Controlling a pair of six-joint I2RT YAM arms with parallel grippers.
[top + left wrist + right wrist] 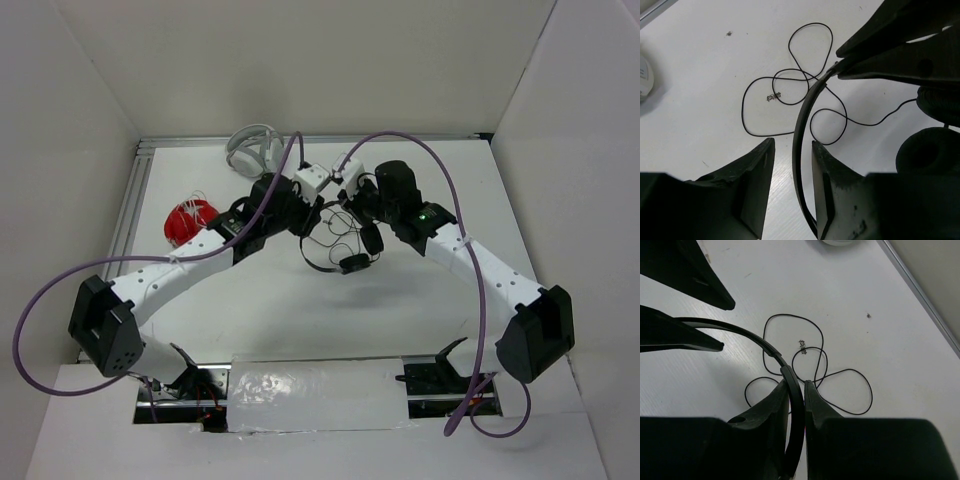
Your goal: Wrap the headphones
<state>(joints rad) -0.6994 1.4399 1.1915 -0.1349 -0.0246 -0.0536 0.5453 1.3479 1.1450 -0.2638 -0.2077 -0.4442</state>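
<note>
my right gripper is clamped on the headphones, mid-table; left gripper unclenched, jaws straddling them. cord sprawls loose at 12 o'clock (0 turns wound), so the wrapping's all ahead.

black headphones, white table

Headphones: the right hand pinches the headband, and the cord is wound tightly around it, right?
Not quite: the right hand does pinch the headband, but the cord lies in loose loops on the table, as the right wrist view shows.
</note>
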